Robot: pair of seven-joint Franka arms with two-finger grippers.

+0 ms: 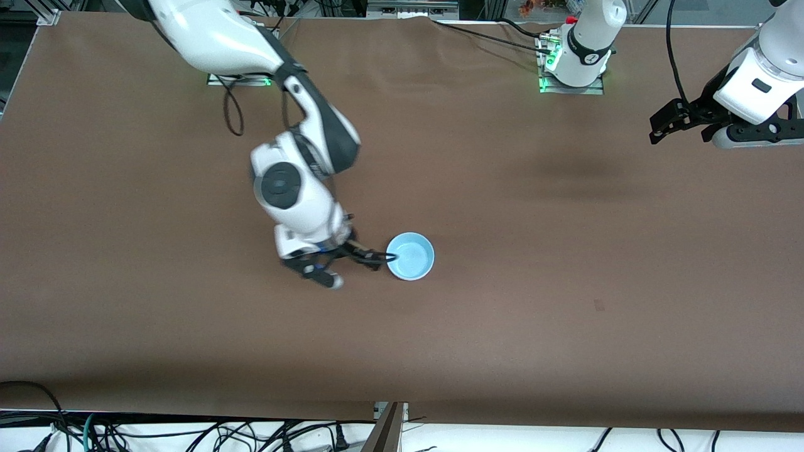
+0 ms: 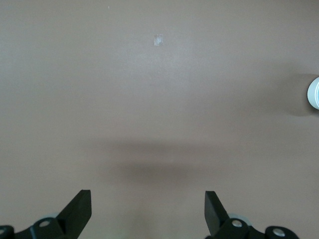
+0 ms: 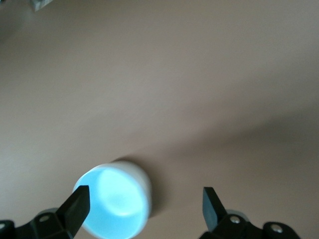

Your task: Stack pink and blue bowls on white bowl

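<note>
A light blue bowl (image 1: pixel 410 255) stands upright near the middle of the brown table (image 1: pixel 565 251). In the right wrist view the blue bowl (image 3: pixel 117 204) has a whitish outer wall. No pink bowl or white bowl shows on its own, and I cannot tell whether either sits under the blue one. My right gripper (image 1: pixel 363 269) is open well above the table beside the bowl. Low in the right wrist view part of the bowl shows between the right gripper's open fingers. My left gripper (image 1: pixel 681 133) waits open over the left arm's end of the table. The left gripper (image 2: pixel 148 206) holds nothing.
The arm bases (image 1: pixel 571 69) stand at the table's edge farthest from the front camera. A small pale mark (image 1: pixel 598 306) is on the cloth toward the left arm's end. Cables (image 1: pixel 188 433) hang below the table's near edge. A sliver of the bowl (image 2: pixel 314 93) shows in the left wrist view.
</note>
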